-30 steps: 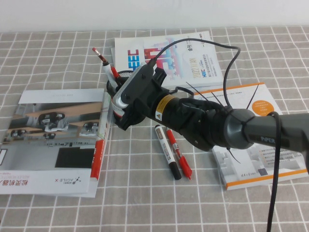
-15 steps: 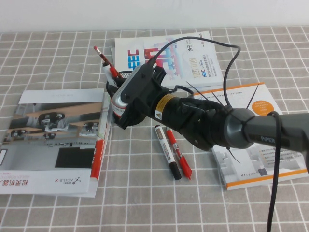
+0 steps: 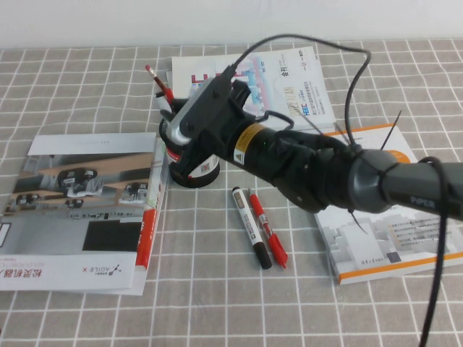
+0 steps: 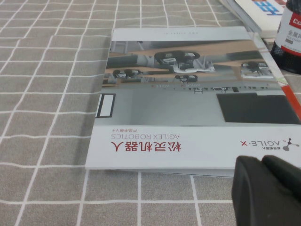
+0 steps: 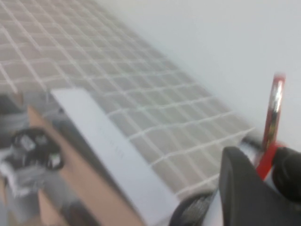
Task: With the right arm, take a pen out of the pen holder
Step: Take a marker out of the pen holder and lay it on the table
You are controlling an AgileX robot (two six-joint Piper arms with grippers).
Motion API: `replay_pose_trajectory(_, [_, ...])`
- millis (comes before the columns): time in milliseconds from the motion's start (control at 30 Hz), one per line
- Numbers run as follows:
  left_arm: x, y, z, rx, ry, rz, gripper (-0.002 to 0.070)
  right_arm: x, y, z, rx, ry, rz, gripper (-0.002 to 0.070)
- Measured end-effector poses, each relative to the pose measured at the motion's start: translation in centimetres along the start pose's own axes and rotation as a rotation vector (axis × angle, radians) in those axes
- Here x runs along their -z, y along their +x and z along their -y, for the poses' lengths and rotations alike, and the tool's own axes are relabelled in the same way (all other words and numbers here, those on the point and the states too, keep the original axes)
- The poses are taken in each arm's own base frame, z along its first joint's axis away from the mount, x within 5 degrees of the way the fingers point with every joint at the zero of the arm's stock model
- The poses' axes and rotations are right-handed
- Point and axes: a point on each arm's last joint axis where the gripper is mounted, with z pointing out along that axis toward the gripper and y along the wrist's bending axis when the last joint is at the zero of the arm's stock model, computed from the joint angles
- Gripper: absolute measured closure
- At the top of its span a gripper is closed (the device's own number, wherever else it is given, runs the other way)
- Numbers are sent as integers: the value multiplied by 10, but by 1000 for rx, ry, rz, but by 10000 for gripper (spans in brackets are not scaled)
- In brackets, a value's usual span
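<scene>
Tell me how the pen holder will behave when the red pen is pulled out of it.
The pen holder looks small and probably light, so it may tip or lift if the red pen drags inside. Its round base might slide on the cloth. The right tool grips the pen above it; the left tool, shut, hovers by the booklet, steadying nothing.

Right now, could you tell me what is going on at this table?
The right gripper, reaching over the black pen holder at the table's middle, is shut on a red pen that sticks up from it. The pen's lower end is hidden, so I cannot tell whether it has cleared the holder. The left gripper is parked, shut, by the AgileX brochure. A black marker and a red marker lie on the checked cloth nearby.
</scene>
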Motion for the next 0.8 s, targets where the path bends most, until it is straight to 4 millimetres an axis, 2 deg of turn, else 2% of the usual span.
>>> replay_pose_trajectory(500, [0, 0, 0, 0, 0, 0, 678, 38, -85, 26, -8, 60, 125, 590])
replay_pose_trajectory(633, [0, 0, 0, 0, 0, 0, 678, 51, -103, 32, -48, 75, 89, 590])
replay_pose_trajectory(800, [0, 0, 0, 0, 0, 0, 678, 79, -120, 43, -133, 121, -89, 590])
